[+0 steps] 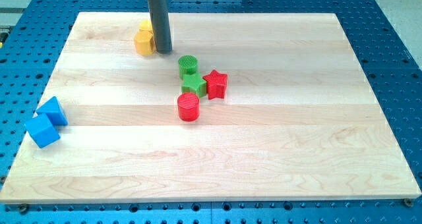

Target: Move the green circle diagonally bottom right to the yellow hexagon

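The green circle (188,65) stands a little left of the board's middle, toward the view's top. The yellow hexagon (144,42) lies up and to the left of it, near the board's top edge, with a second yellow block (146,28) just above it, partly hidden by the rod. My tip (163,52) rests on the board right beside the yellow hexagon, on its right, and up-left of the green circle with a gap between them.
A green star (193,85) touches the green circle from below. A red star (215,84) sits at its right, a red circle (188,108) below. Two blue blocks (52,111) (42,132) lie at the board's (277,158) left edge.
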